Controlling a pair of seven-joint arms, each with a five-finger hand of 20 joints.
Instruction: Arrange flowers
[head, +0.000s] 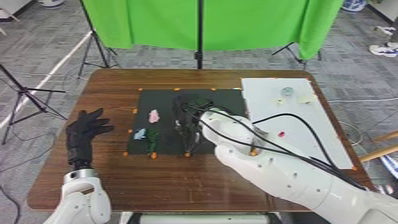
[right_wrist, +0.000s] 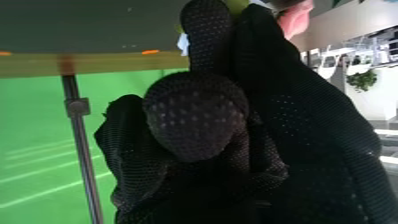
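The right hand (head: 190, 119) is over the middle of the dark mat (head: 164, 99); we can't tell whether it is pinching anything. In the wrist view a yellow-green bit (right_wrist: 235, 5) and a pink flower (right_wrist: 295, 20) show by its far end, contact unclear. The left hand (head: 86, 129) is spread, palm and fingers loose, over the table left of the mat. On the mat, left of the right hand, we see the pink flower, with a blue flower (head: 139, 134) nearer the robot and a green stem (head: 152, 140) just beside the blue one. On the white board (head: 306, 125): a pale green piece (head: 287, 91), a yellow piece (head: 280, 101) and a red piece (head: 282, 134). Step, by our read: working on the arrangement on the mat, not finished. Next move calls for checking the grip on a stem, then setting it clear of its neighbours; brushing the pink flower looks like the main risk.
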